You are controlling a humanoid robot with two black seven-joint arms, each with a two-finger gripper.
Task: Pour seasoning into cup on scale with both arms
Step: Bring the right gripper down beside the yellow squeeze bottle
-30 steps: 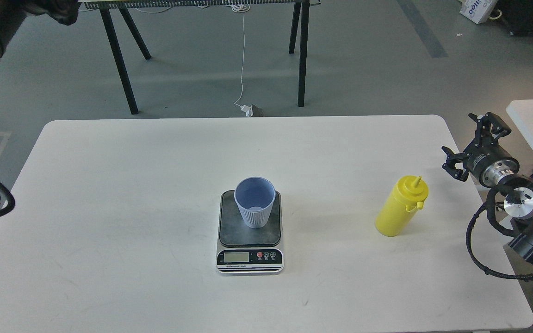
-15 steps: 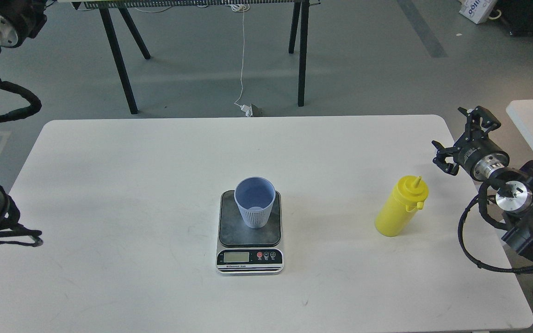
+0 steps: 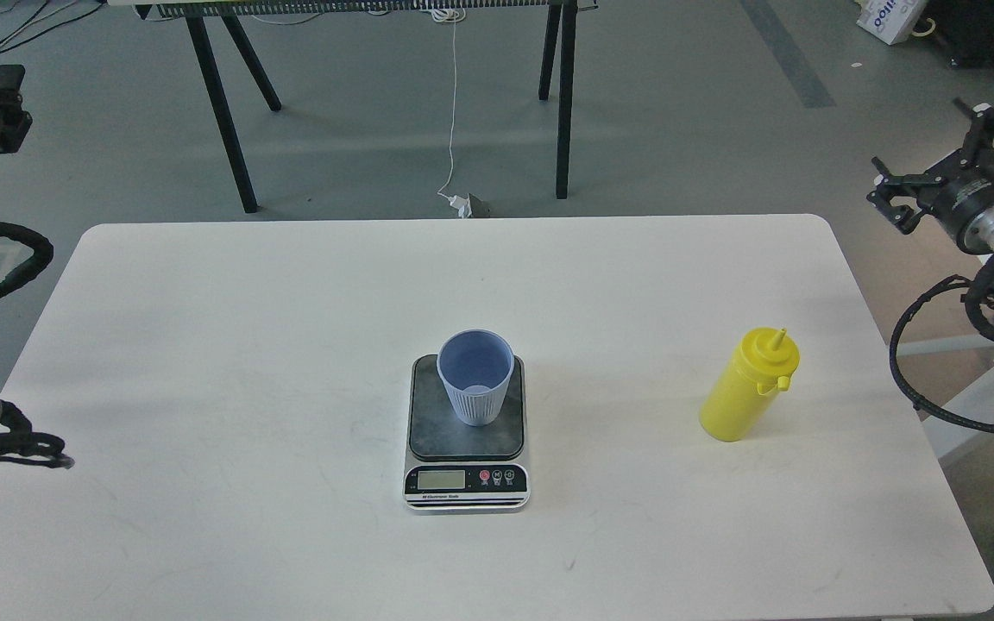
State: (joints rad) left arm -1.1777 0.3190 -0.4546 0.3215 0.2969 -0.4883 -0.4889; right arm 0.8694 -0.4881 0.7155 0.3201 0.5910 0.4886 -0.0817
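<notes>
Standing seasoning (image 3: 749, 390), well below open right gripper (image 3: 950, 164)

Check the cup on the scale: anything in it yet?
Looks empty: the cup stands upright on the scale, its bare bluish bottom visible, nothing yellow inside.

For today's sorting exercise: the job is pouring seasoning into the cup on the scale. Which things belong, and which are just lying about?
Belong: seasoning bottle, cup, scale, right hand.

Lying about: trestle legs, white cable, box.

Right gripper (image 3: 950, 155) rose away from the seasoning (image 3: 747, 385).
</notes>
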